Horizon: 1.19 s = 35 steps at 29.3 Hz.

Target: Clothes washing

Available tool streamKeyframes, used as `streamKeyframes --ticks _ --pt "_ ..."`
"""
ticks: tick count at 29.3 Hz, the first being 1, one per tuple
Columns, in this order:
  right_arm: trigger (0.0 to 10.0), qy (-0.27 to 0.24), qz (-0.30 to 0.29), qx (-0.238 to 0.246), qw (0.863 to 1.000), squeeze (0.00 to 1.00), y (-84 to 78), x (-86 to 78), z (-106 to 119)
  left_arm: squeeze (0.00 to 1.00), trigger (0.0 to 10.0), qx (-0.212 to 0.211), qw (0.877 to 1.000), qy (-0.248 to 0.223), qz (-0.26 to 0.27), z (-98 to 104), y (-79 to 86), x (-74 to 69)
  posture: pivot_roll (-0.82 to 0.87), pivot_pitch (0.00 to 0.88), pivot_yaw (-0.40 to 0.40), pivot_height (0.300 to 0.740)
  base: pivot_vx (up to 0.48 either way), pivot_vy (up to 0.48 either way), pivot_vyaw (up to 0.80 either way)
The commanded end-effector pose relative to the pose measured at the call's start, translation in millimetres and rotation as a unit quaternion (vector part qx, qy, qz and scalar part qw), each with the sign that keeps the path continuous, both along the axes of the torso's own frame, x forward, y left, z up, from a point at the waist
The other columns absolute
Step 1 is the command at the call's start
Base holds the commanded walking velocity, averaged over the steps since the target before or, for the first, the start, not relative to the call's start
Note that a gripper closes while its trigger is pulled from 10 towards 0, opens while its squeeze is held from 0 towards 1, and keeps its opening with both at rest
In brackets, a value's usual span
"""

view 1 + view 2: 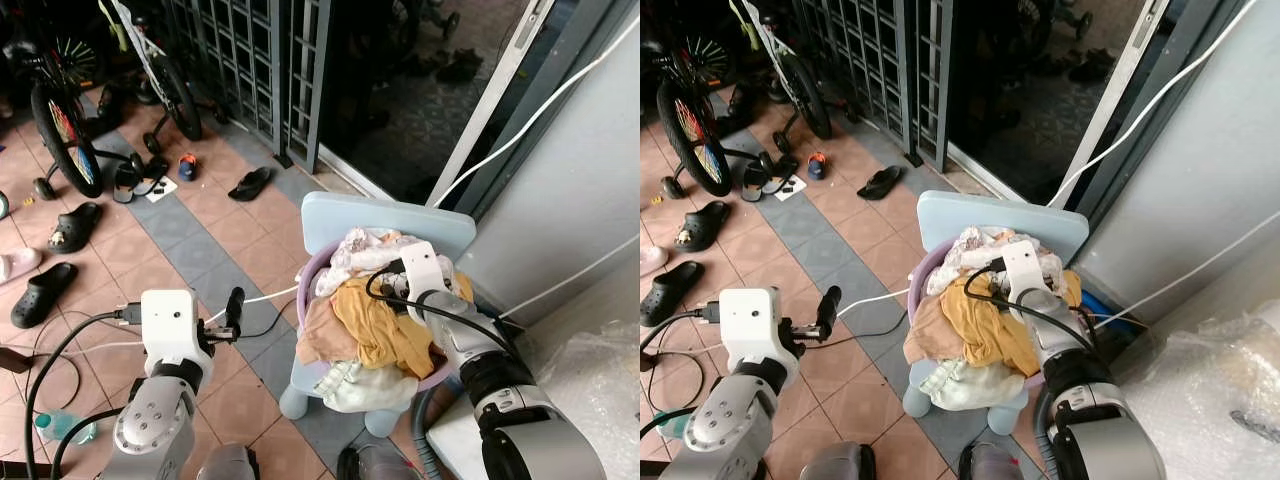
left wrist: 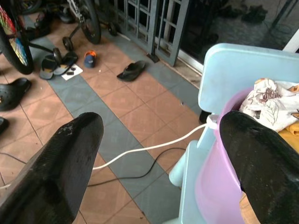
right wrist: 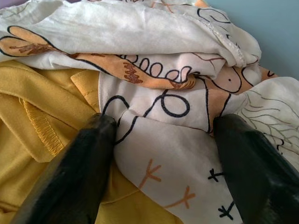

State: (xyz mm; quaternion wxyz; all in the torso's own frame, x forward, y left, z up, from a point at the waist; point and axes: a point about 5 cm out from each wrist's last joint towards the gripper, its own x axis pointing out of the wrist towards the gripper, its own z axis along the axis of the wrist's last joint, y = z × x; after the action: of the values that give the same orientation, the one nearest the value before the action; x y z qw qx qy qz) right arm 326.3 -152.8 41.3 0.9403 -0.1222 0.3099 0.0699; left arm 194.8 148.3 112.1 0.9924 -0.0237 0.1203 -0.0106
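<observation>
At the lower left of the head view the left gripper hangs over the tiled floor, fingers apart and holding nothing, just left of the chair. A white cable runs across the tiles beneath it. Right of centre, a purple basket sits on the pale blue chair, heaped with clothes. The right gripper is pressed down into the heap, its fingers spread either side of a fold of white patterned cloth, beside a yellow garment. Farther off, upper left, lie sandals and bicycles by a metal gate.
</observation>
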Motion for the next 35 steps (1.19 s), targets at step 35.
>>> streamKeyframes --ticks 35 --pt "0.0 -0.126 -0.060 0.124 0.982 0.00 -2.3 14.9 43.0 0.00 10.0 0.013 0.998 -0.040 0.043 13.7 8.8 24.9 0.04 0.090 -0.060 0.740 0.000 0.000 0.00"
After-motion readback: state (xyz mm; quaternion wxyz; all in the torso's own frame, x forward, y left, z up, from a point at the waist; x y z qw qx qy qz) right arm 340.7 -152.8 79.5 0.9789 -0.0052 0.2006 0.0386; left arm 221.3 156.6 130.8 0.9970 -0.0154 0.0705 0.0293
